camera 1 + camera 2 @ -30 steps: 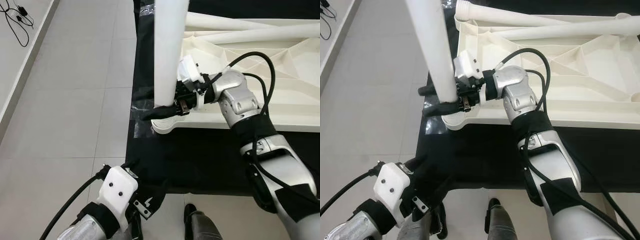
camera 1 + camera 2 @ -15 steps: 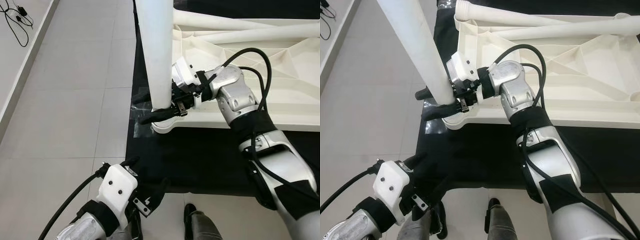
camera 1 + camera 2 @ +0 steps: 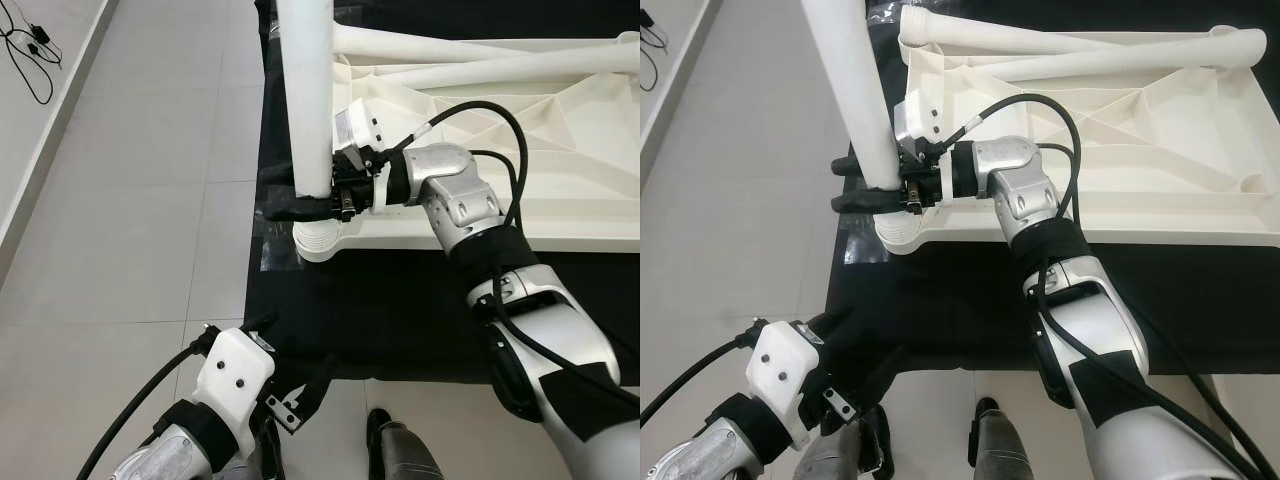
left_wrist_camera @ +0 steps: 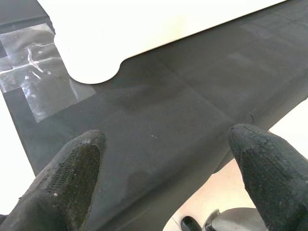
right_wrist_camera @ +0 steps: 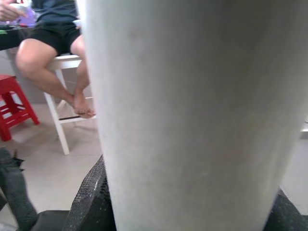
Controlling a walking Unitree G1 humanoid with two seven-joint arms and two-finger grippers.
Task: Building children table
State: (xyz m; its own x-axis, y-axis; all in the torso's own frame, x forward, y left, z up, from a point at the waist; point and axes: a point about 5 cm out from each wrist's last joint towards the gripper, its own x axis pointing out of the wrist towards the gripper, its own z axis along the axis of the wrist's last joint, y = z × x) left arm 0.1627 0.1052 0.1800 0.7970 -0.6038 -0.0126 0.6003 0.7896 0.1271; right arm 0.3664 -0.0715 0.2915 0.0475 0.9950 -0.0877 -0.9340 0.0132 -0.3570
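One leg is in hand: the right gripper is clenched around its lower end, fingers on either side, just above the round socket at the near left corner of the tabletop. The step looks like seating that leg in the socket. To do it well, I would bring the leg plumb first, since it seems to lean slightly, then centre its end over the socket and press straight down or turn it in, without letting the fingers slide on the smooth surface. The upturned top may shift on the black mat if pushed sideways.

The left gripper hangs low at near left, released, fingers spread above the mat's near edge, well apart from the work.

All parts are white plastic. The tabletop lies upside down on the mat, its ribbed underside showing, and two more legs lie across its far side. The leg is a plain thick tube, matte.

In the right wrist view a seated person's legs show beyond the tube.
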